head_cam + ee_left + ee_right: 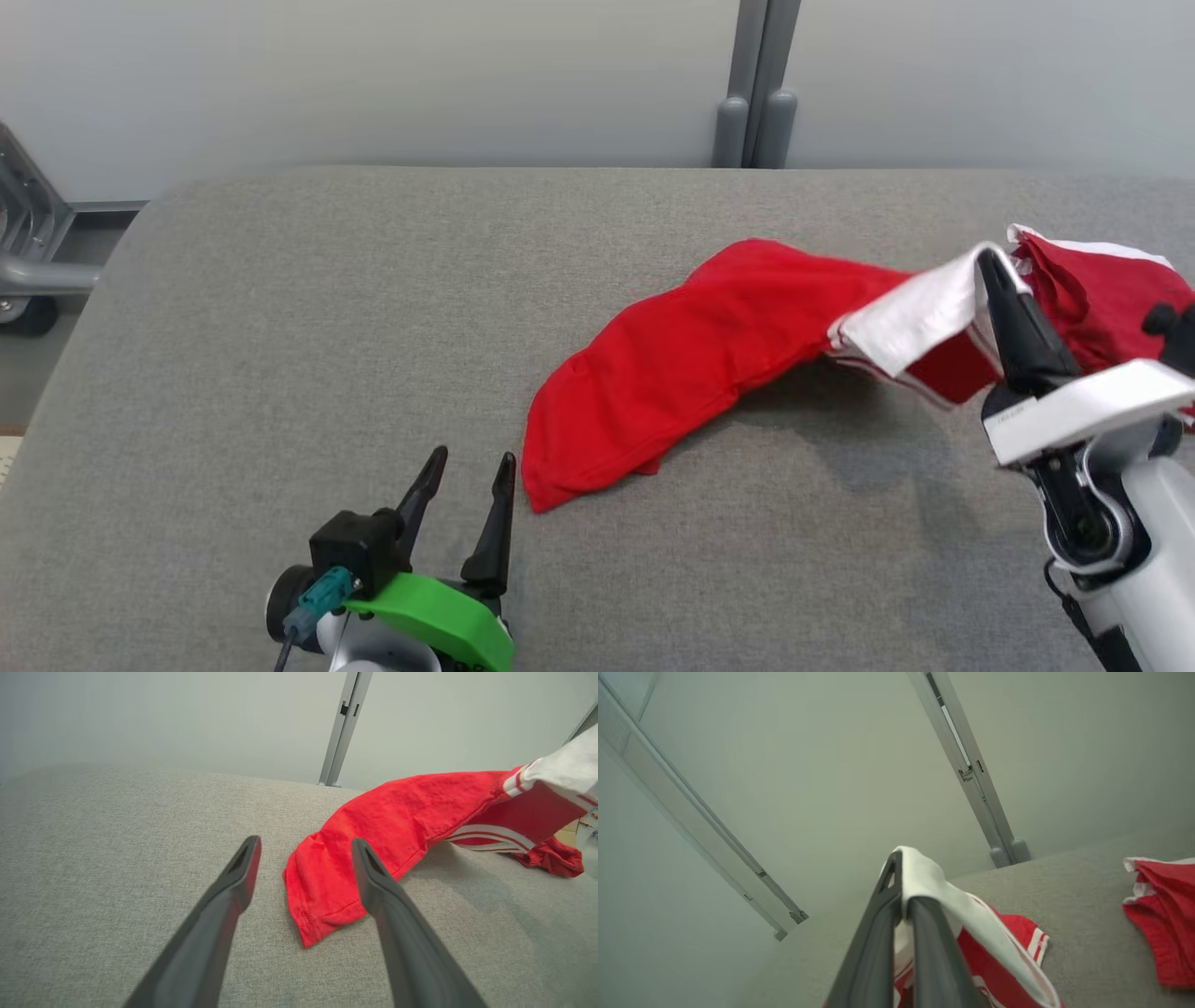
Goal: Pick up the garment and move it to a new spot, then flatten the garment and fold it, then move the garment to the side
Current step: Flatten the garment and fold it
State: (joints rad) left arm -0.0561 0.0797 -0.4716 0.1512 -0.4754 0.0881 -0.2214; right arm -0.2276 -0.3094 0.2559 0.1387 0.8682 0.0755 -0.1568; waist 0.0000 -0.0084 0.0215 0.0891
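The garment [691, 364] is red with a white band and white stripes. It stretches across the grey table [280, 308] from the centre to my right gripper. My right gripper [991, 261] is shut on its white part, lifting that part off the table while the red body trails down to the left. In the right wrist view the white cloth [934, 882] drapes over my closed fingers [920, 914]. My left gripper [470, 459] is open at the lower left, just left of the garment's near corner [322, 891], and holds nothing.
A grey post [756, 93] stands behind the table's far edge against a pale wall. A metal frame with a wheel [28, 280] sits off the table's left side. Bare table stretches left of the garment.
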